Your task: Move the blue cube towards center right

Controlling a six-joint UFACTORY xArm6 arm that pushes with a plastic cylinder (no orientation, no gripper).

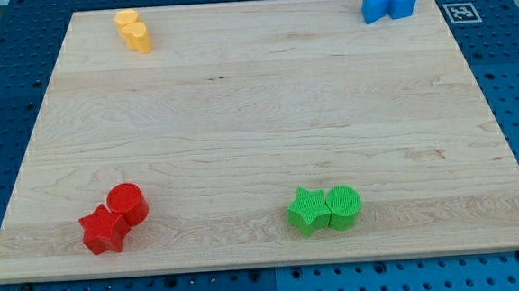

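The pale wooden board (258, 118) fills most of the view, lying on a blue perforated table (507, 58).

At about five o'clock on the board a green plastic star block (309, 210) and a green plastic cylinder (343, 205) touch. At seven o'clock a red plastic cylinder (128, 204) touches a red plastic star block (103, 231). At eleven o'clock two yellow plastic blocks (132, 31) lie pressed together, their shapes hard to make out.

At one o'clock, in the far corner, the blue plastic cube (401, 1) touches a second blue plastic block (375, 7) of unclear shape on its nine o'clock side.

A dark sliver at the view's top, just above the cube, may be my rod; my tip itself does not show, and there is no pincer on this rig, so its state cannot be told.

I judge the push has not begun. The next move calls for the tip to sit at the cube's twelve o'clock face and drive it towards six o'clock, stopping near the board's three o'clock edge, without dragging the neighbour along.
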